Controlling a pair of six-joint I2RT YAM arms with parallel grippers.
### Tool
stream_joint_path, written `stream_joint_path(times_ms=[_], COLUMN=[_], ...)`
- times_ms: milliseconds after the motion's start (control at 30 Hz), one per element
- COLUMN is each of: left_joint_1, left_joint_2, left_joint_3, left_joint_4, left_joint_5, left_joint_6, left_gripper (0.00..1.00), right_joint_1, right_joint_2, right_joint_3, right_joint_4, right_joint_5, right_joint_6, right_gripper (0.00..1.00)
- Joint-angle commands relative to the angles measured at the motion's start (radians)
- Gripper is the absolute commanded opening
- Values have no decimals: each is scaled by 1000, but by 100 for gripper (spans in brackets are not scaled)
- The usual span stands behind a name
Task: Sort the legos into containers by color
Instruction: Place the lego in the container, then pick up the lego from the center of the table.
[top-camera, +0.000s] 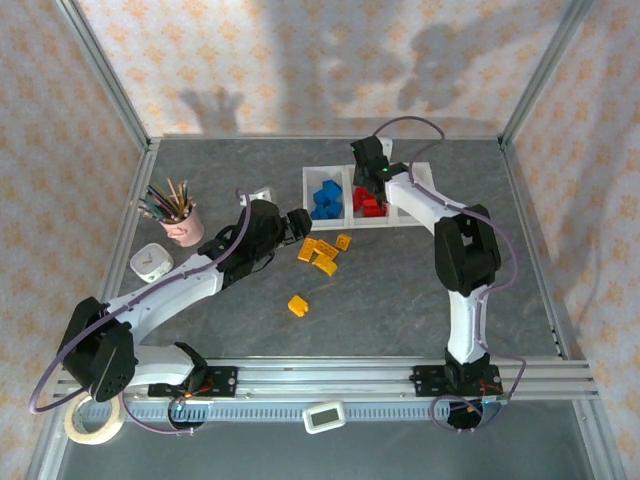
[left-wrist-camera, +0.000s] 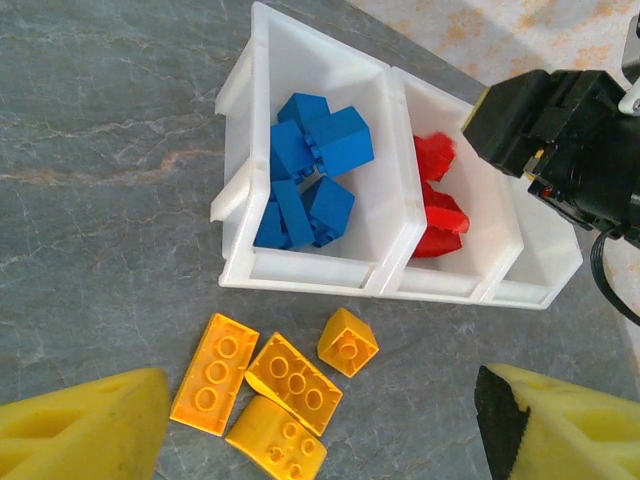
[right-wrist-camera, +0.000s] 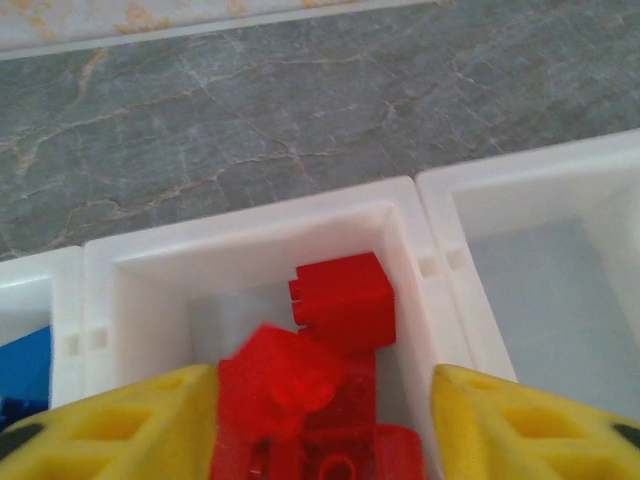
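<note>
Right tool (right-wrist-camera: 322, 395), yellow fingers spread and released, hangs above red plastic bricks (right-wrist-camera: 345, 300) in the middle compartment of the white plastic tray (right-wrist-camera: 250, 207). Left tool (left-wrist-camera: 320, 425), also released and empty, hovers above yellow-orange plastic bricks (left-wrist-camera: 295, 385) just beside that tray.

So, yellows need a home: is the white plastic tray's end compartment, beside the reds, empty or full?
Empty where visible: the white plastic end compartment shows bare floor beside the red plastic bricks; its near part is hidden.

Bright, even light from the near side throws soft arm shadows onto the patterned back wall (top-camera: 330, 60). In the right wrist view one red lego (right-wrist-camera: 280, 375) is blurred, the tray rim (right-wrist-camera: 250, 215) crisp.
</note>
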Motion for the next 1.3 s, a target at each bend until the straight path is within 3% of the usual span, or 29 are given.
stream_joint_path(times_ms=[0, 133, 333, 467, 667, 867, 1267], left_joint_1=[10, 12, 14, 17, 21, 21, 29], left_joint_2=[-19, -64, -170, -236, -289, -288, -279], left_joint_3=[28, -5, -93, -143, -193, -191, -193], left_joint_4=[15, -10, -67, -99, -92, -92, -86], left_joint_5=[17, 35, 32, 6, -16, -19, -10], left_joint_6=[32, 47, 47, 37, 4, 8, 13], left_gripper=[82, 85, 90, 92, 93, 93, 94], right_joint_1=[13, 71, 217, 289, 292, 292, 268], right_joint_2=[-76, -205, -348, -357, -293, -183, -72], right_joint_3=[16, -149, -401, -489, -514, -430, -399], right_joint_4=[-36, -18, -32, -20, 84, 94, 110], right_joint_5=[-49, -146, -122, -61, -51, -9, 37], right_joint_6=[-13, 16, 140, 263, 393, 434, 455], right_gripper=[62, 63, 70, 73, 72, 71, 54])
